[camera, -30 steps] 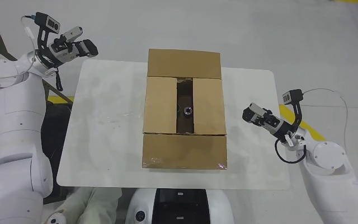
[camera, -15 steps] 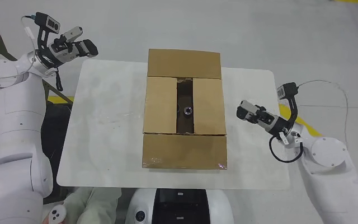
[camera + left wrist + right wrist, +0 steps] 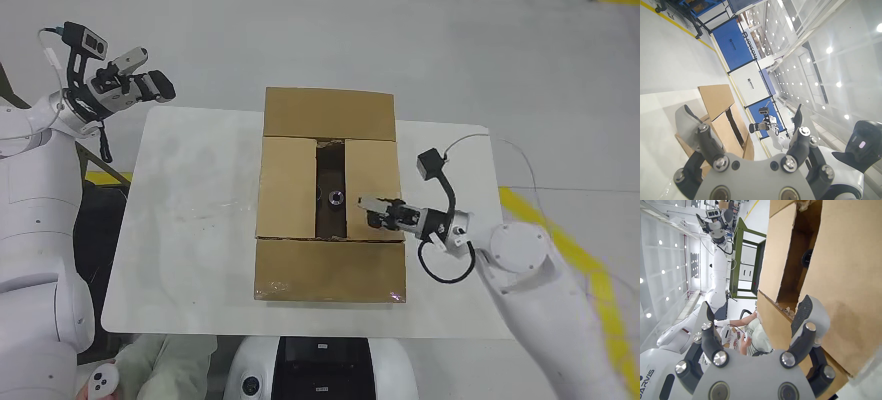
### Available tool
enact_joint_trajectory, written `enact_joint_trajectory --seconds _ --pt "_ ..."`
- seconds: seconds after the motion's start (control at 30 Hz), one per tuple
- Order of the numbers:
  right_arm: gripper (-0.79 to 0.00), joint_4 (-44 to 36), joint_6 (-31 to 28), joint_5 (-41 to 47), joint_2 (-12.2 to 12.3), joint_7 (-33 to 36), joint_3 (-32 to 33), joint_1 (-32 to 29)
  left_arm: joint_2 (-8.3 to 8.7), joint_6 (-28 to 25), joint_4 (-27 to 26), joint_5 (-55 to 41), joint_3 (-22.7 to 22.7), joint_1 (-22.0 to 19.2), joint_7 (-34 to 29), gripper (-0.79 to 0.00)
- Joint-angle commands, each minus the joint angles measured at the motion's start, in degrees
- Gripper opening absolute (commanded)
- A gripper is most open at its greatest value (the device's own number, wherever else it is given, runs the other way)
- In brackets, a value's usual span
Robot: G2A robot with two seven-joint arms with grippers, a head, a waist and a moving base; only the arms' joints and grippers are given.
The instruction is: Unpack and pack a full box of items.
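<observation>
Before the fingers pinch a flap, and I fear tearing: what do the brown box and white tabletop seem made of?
Brown rectangular box: matte cardboard, probably corrugated; ragged fibrous flap edges. White table: smooth, faintly glossy, perhaps laminate or plastic; smudgy sheen.

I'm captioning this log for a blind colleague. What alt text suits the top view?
A cardboard box sits in the middle of the table, its flaps leaving a narrow gap over a dark round item. The open right gripper is over the flap beside that gap; the open left gripper hangs near its far left corner.
</observation>
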Motion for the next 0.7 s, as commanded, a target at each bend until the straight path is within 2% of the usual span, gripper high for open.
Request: enact_joint_trajectory --seconds 0.0,0.23,0.67 --pt "0.0 1.11 0.06 -0.2 -0.34 -0.13 -1.97 1.15 0.0 0.0 0.0 0.0 0.0 0.0 0.0 0.0" --pt "0.0 3.07 0.18 -0.49 -1.36 -1.42 -6.08 4.09 0.0 0.0 0.0 0.0 0.0 0.0 0.0 0.0" --pt "0.0 3.41 0.28 -0.39 -1.47 -1.75 -6.18 4.6 0.0 0.0 0.0 0.0 0.0 0.0 0.0 0.0"
